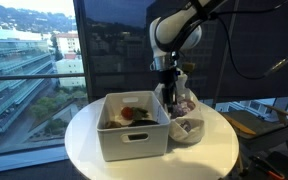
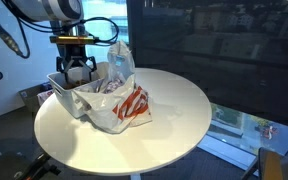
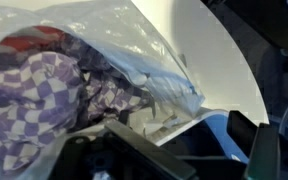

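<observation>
your gripper [image 2: 75, 72] hangs over the edge of the bin [image 2: 68, 100], just beside the raised top of the bag [image 2: 124, 98]. the fingers look spread, with nothing pinched between them. whether a fingertip brushes the film cannot be told at this size

the bag stands on the round table [image 2: 184, 125], pressed against the bin's side in both exterior views. its top sticks up and its belly slumps outward. the wrist view shows thin clear film with a purple checked cloth [image 3: 34, 95] bunched inside

expect the bag to be light and limp. the film will likely crinkle, stretch and slide under smooth pads, and it could tear if you snag it on the bin's rim. the cloth inside is soft, so the load will sag and swing rather than keep its shape. nothing in it looks breakable

the best hold is probably the gathered film at the top, where several layers bunch and the weight hangs straight below. otherwise pinch deep enough to trap a fold of cloth along with the film. avoid a single slack layer on the belly, since it would likely slip free or just pull the bag over against the bin
</observation>
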